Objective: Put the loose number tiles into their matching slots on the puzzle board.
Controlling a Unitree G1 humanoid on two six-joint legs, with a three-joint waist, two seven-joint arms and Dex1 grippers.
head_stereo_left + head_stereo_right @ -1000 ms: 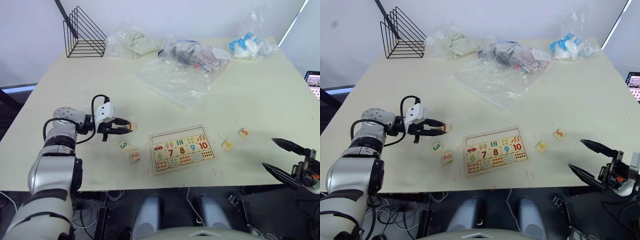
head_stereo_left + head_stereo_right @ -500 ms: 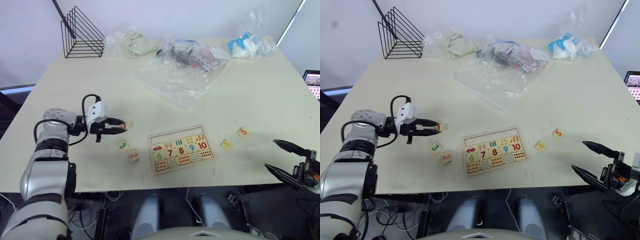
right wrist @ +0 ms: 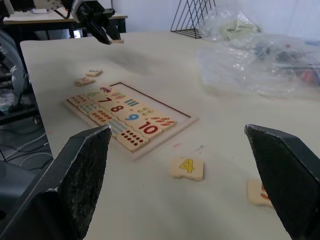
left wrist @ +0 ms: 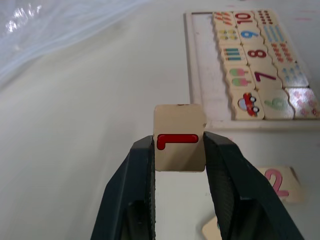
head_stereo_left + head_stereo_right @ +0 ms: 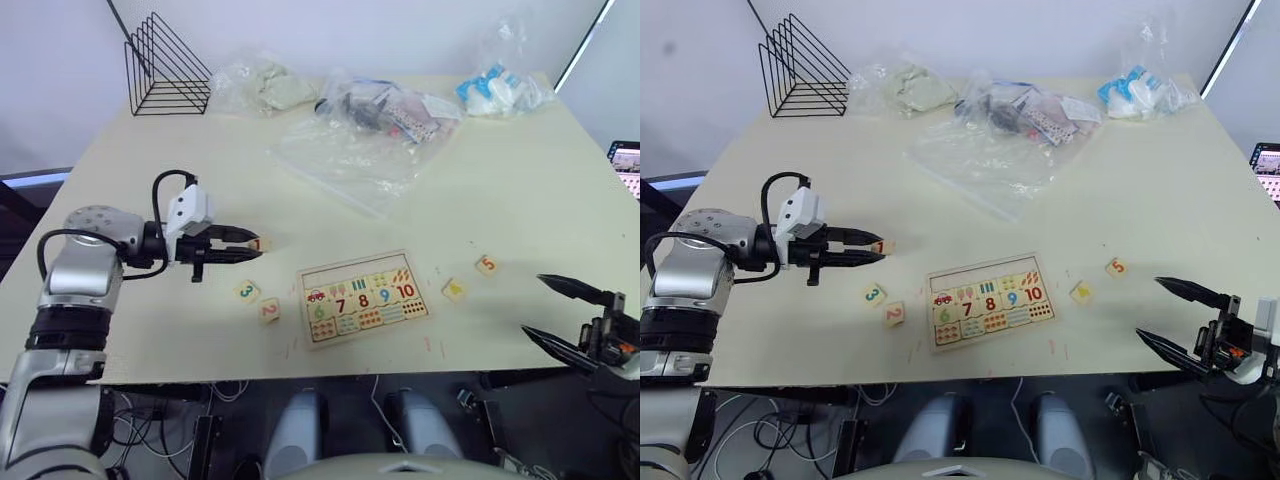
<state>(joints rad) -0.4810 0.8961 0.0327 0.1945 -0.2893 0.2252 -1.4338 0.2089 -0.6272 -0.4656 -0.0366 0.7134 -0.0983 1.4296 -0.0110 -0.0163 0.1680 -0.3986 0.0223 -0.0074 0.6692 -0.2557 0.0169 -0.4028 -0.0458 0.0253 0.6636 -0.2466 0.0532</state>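
Note:
The puzzle board (image 5: 365,295) lies near the table's front edge, its lower rows filled with numbers 6 to 10 and picture tiles. Its top row of matching slots (image 5: 350,270) is bare pale wood. My left gripper (image 5: 250,243) is shut on the number 1 tile (image 4: 180,122), held above the table left of the board. Loose tiles 3 (image 5: 247,291) and 2 (image 5: 268,310) lie just left of the board. Tiles 4 (image 5: 454,290) and 5 (image 5: 486,265) lie to its right. My right gripper (image 5: 560,310) hangs open at the front right edge, with nothing between its fingers (image 3: 85,165).
A black wire rack (image 5: 165,68) stands at the back left. Clear plastic bags (image 5: 350,150) with contents spread across the back and middle of the table, and another bag (image 5: 500,90) sits at the back right. Bare tabletop surrounds the board.
My left gripper has lifted slightly and drawn back a little to the left, still holding the 1 tile. The right gripper has stayed about where it was.

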